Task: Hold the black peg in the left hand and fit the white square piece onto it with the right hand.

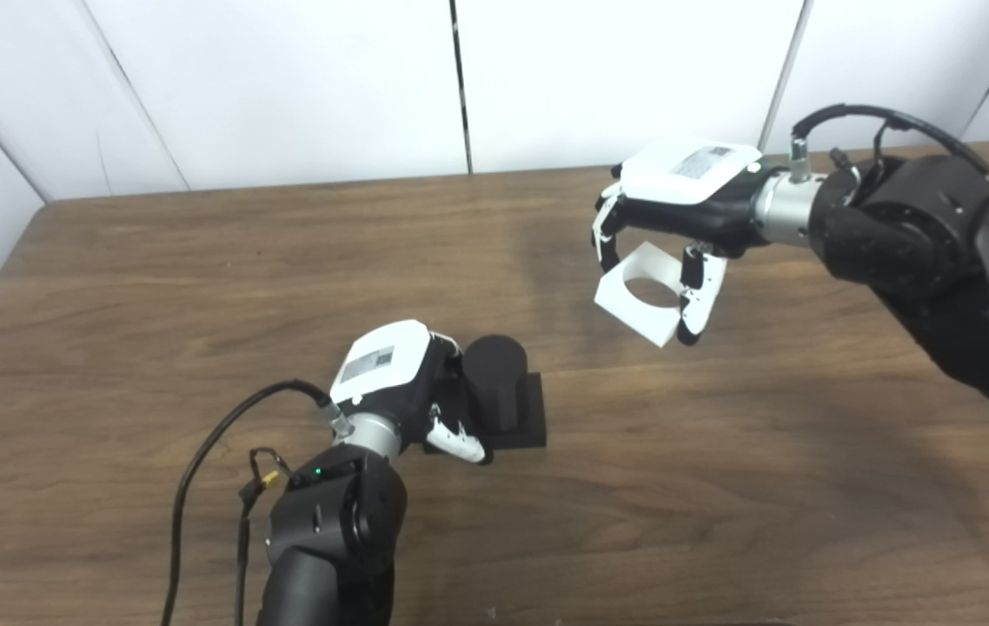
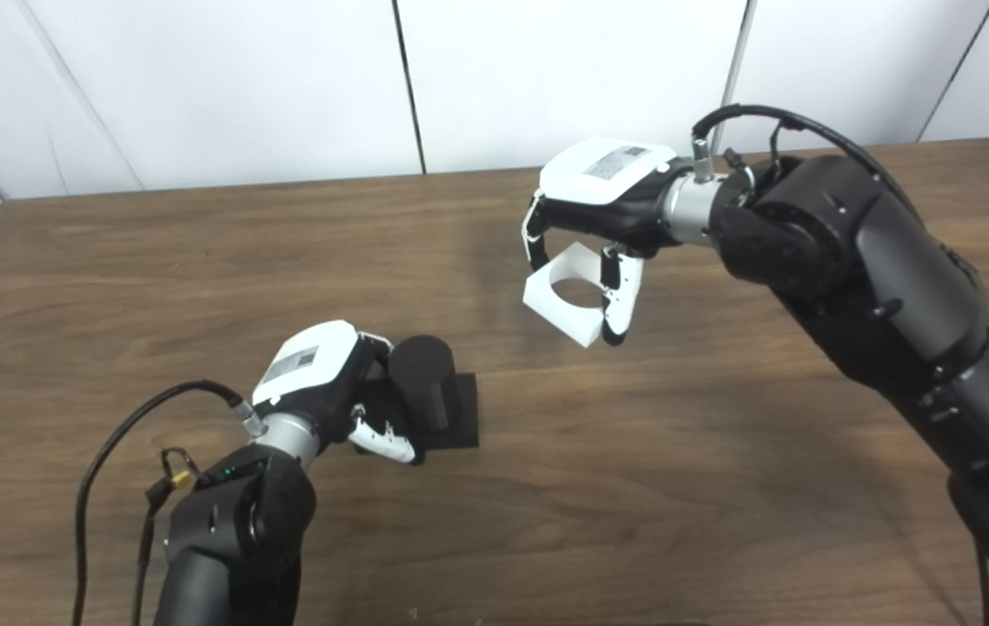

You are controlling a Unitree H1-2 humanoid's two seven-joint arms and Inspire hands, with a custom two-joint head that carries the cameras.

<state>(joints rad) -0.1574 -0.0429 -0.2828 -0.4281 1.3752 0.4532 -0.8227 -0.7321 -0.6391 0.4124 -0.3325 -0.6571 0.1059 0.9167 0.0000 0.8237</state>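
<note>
The black peg [image 1: 495, 381] is a short upright cylinder on a square black base, standing on the wooden table [image 1: 199, 287] at centre. My left hand [image 1: 399, 382] is closed on the base's left side, thumb along its front edge. My right hand [image 1: 677, 217] is shut on the white square piece [image 1: 647, 296], which has a round hole. It holds the piece tilted in the air, up and to the right of the peg and well apart from it. Both also show in the right eye view: peg [image 2: 423, 382], piece [image 2: 571, 296].
White wall panels [image 1: 286, 87] stand behind the table's far edge. A black cable [image 1: 208, 452] loops from my left wrist over the table at the lower left. My right forearm [image 1: 938, 252] crosses the table's right side.
</note>
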